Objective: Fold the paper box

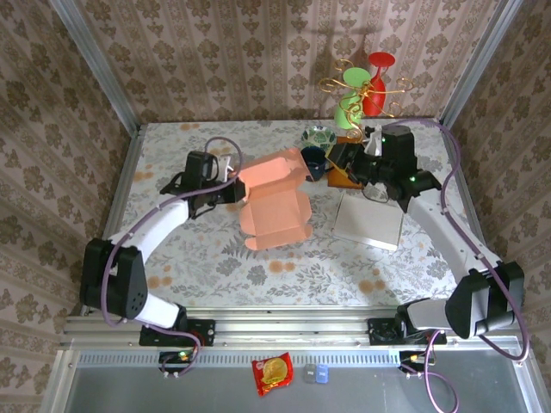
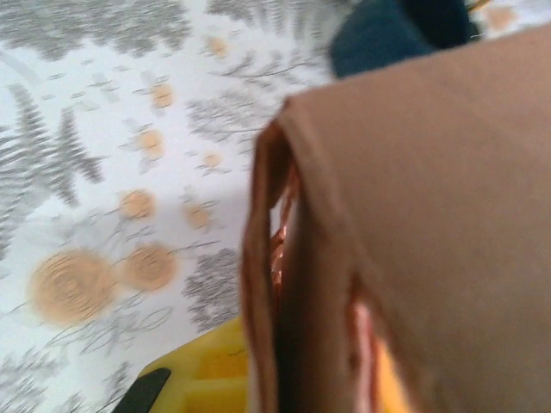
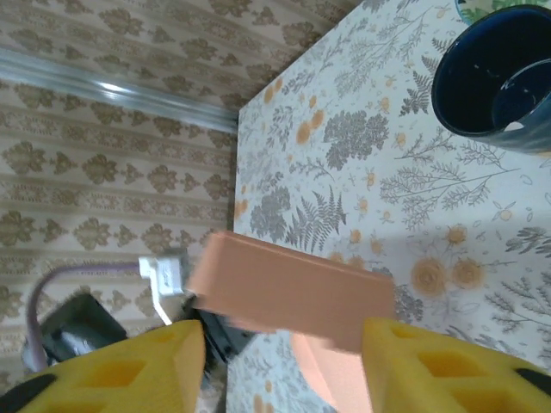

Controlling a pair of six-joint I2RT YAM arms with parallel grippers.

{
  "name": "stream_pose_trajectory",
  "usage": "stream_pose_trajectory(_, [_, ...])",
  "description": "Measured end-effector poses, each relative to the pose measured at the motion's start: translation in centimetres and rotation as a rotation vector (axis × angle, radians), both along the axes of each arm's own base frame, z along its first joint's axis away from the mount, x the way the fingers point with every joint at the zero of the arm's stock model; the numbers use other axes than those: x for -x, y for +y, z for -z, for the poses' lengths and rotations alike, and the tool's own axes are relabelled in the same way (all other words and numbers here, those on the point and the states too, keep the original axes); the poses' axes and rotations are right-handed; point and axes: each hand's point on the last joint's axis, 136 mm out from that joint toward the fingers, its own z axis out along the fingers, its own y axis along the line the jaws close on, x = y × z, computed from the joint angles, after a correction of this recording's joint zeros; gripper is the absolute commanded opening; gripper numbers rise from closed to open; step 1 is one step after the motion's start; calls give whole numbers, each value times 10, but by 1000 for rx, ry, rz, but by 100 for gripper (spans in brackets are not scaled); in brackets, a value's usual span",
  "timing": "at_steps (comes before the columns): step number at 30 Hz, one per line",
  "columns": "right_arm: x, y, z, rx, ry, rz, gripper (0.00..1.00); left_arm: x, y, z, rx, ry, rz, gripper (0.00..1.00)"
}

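Left tool (image 1: 231, 188) clamped shut, right tool (image 3: 282, 353) parted, arms reaching inward

The salmon-pink paper box (image 1: 274, 211) lies partly folded mid-table, tray open upward, lid flap open toward 6 o'clock.

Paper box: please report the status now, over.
Left tool shut on paper box edge. Right tool open, not touching the box. Box partly folded, not closed. Blue mug close beside it.
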Motion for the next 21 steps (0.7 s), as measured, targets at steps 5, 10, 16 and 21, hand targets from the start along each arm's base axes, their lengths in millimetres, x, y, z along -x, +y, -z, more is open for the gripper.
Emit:
stream_pose_trajectory(5, [4,12,-1,26,-9,-124,48,3,-21,-1,162,104,143,0])
stream_pose_trajectory(10, [3,23,-9,25,-46,-225,49,13,-37,-1,262,189,243,0])
stream_pose_trajectory(16, [5,30,-20,45,-94,-311,49,14,-46,-13,323,222,299,0])
stream_pose_trajectory(21, [8,32,-21,64,-111,-349,48,19,-47,-13,333,254,312,0])
